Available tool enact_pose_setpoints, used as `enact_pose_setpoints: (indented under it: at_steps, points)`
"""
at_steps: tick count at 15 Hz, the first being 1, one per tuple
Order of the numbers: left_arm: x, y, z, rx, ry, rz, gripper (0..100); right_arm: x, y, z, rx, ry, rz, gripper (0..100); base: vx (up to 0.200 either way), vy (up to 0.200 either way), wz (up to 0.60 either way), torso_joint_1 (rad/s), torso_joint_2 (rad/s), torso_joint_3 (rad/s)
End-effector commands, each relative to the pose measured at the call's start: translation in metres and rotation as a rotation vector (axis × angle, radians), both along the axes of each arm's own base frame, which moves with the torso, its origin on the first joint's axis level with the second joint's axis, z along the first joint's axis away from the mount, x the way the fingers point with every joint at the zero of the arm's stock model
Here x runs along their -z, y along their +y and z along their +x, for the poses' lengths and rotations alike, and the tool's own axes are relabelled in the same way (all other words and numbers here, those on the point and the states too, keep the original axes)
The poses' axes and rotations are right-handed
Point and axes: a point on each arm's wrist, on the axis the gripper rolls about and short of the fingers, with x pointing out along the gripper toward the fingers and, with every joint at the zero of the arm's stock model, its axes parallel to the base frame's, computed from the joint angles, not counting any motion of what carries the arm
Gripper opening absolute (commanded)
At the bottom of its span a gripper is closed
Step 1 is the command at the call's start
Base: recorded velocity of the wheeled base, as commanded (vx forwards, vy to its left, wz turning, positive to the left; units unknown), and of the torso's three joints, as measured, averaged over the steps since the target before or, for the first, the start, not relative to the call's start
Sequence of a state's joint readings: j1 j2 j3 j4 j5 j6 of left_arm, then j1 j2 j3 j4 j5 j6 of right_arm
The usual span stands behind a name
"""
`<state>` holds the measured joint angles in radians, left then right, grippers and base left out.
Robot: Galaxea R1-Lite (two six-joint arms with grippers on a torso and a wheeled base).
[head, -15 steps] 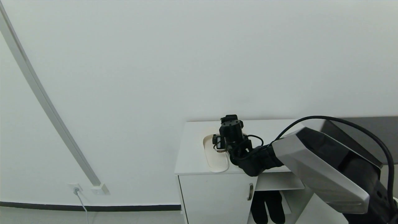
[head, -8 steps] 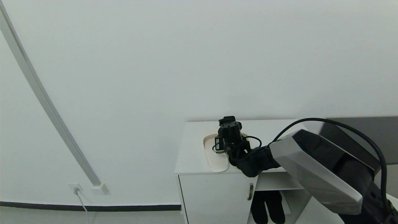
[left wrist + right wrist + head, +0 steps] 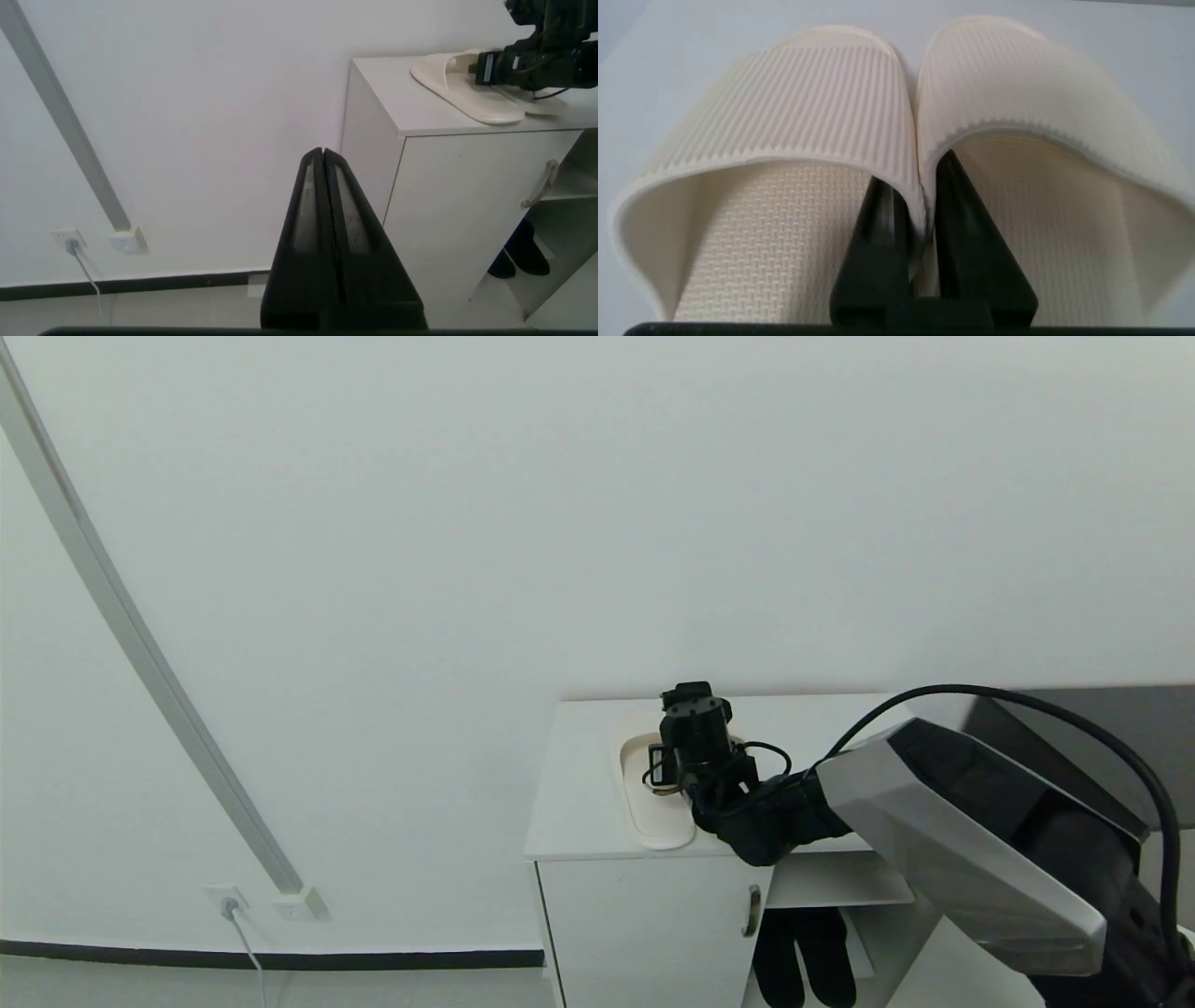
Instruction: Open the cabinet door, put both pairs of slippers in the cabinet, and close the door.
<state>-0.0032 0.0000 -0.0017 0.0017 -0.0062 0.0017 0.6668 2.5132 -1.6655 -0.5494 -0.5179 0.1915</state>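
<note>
Head view first: the cabinet [image 3: 644, 933] has its right side standing open, so the door step looks done. Down in that open bay, below the shelf [image 3: 831, 882], the black slippers [image 3: 805, 957] sit side by side, so I'd call one pair stowed. The left door, with its handle [image 3: 752, 910], is closed.

The cream slippers [image 3: 653, 812] lie together on the cabinet top, not yet inside. Over to the right wrist view: the right tool [image 3: 913, 187] has one finger pushed into each slipper. It squeezes the two touching strap edges between them, nearly closed on the pair.

The left tool [image 3: 323, 161] hangs out to the left of the cabinet, fingers pressed flat together, holding nothing.

By my reckoning, what's left is carrying the cream pair into the open bay and swinging the door to.
</note>
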Motion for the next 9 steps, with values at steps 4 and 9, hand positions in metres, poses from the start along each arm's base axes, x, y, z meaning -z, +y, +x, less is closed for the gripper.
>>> enact_pose_setpoints:
  at_steps: [4, 9]
  points:
    - [0.000, 0.000, 0.000, 0.000, 0.000, 0.000, 0, -0.085, -0.031, -0.080, -0.136, -0.070, 0.025, 0, 0.000, 0.000, 0.00, 0.000, 0.00, 0.000]
    - [0.000, 0.000, 0.000, 0.000, 0.000, -0.002, 0, -0.118, -0.068, -0.170, -0.290, -0.101, 0.021, 0, 0.000, 0.000, 0.00, 0.000, 0.00, 0.000]
